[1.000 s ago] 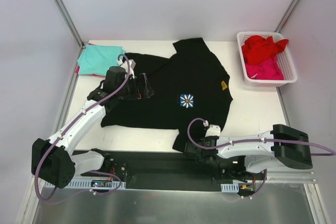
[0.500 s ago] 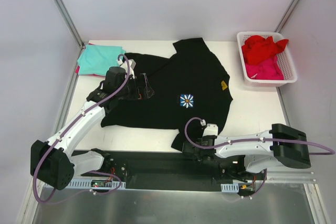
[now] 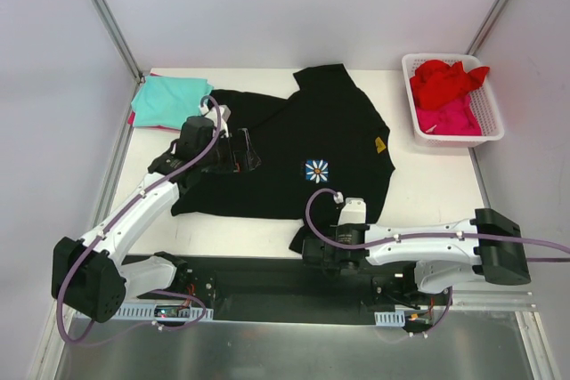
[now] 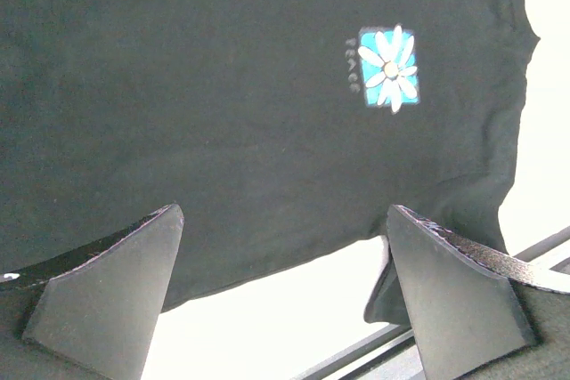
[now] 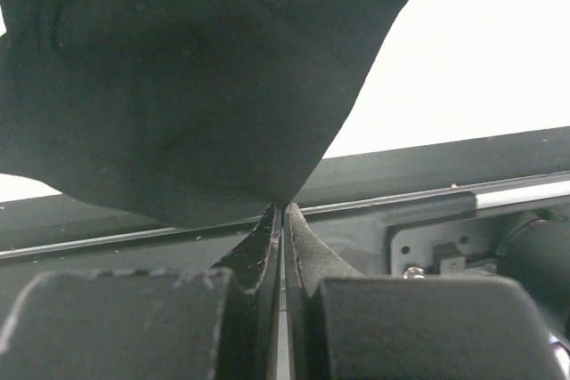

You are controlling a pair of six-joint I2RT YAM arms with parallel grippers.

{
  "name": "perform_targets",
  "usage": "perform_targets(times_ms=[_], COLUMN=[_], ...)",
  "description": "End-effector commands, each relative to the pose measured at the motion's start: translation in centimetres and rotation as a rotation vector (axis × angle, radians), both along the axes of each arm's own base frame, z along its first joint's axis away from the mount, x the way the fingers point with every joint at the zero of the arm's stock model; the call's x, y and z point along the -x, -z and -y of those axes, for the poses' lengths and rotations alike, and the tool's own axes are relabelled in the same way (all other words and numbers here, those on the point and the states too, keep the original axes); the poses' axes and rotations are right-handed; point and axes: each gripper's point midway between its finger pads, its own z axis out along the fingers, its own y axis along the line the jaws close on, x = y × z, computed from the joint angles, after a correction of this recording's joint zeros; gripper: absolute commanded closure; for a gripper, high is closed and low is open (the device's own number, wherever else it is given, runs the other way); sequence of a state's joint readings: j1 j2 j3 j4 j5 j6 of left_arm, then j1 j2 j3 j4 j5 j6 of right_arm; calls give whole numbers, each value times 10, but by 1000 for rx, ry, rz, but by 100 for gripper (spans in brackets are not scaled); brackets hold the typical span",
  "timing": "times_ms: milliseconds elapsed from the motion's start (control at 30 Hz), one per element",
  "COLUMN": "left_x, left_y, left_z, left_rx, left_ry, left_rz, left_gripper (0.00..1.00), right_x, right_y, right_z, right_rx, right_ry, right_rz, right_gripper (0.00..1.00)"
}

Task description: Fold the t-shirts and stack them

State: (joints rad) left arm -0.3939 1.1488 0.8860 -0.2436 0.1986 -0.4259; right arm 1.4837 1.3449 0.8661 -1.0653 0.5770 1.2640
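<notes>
white walls all round, white tabletop (image 3: 427, 193) in the middle, and the black shirt (image 3: 303, 131) spread flat across most of it, flower print (image 3: 316, 170) facing up. the teal shirt (image 3: 169, 100) sits in the far left corner, just touching the black one's edge. the red shirt (image 3: 445, 77) and pink shirt (image 3: 450, 117) are bunched in the basket (image 3: 492, 126) at far right, well apart from the action.

now the right gripper (image 5: 282, 208): it's low at the near edge, jaws pressed together, and from its own camera a pointed corner of the black shirt runs right down into the fingertips. looks like a pinch on the very tip, a thin bite, so it could slip.

the left gripper (image 4: 283, 220) hovers over the shirt's left part, jaws as wide as they go, nothing in them, only black cloth and the near hem below.

here's what matters: the held corner is the shirt's nearest point, hanging by the tabletop's lip, and the whole body of the cloth lies away from the right gripper, toward the far side and out to the left. i'd say the fold has to carry that corner up and across the print. the right arm is the one on that corner; the left is nearer the left hem, placed to pin or lift it.
</notes>
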Motion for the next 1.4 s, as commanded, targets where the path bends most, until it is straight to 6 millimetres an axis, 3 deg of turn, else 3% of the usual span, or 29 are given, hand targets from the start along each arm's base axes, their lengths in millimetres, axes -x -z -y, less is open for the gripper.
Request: perform_targets(times_ms=[0, 133, 367, 500, 533, 633, 767, 967, 1167, 1267, 1367], left_x=[11, 22, 41, 51, 52, 53, 51, 52, 52, 49, 47], left_y=[23, 48, 66, 78, 84, 86, 82, 87, 92, 91, 92], left_z=[-4, -8, -5, -22, -35, -63, -80, -99, -115, -125, -127], left_rx=[-27, -18, 51, 10, -47, -153, -202, -232, -108, -125, -130], left_ry=[-12, -41, -58, -119, -169, -274, -361, -430, -542, -583, -595], left_rz=[-45, -92, -145, -143, -152, -149, -126, -159, -238, -228, -249], left_gripper=[1, 1, 1, 1, 1, 1, 1, 1, 1, 1, 5], right_x=[-15, -22, -30, -29, -29, -28, -28, -27, -26, -23, -23], right_y=[-34, -51, -60, -57, -56, -53, -51, -46, -39, -32, -26], right_z=[11, 17, 21, 25, 26, 29, 33, 34, 34, 29, 26], right_rx=[18, 30, 4, -6, -10, -19, -24, -43, -62, -83, -80], right_ry=[-3, 0, 6, 12, 13, 17, 20, 12, 3, -13, -24], right_rz=[97, 143, 166, 163, 162, 157, 158, 150, 135, 119, 109], right_gripper=[99, 99, 99, 99, 99, 99, 99, 99, 99, 99, 99])
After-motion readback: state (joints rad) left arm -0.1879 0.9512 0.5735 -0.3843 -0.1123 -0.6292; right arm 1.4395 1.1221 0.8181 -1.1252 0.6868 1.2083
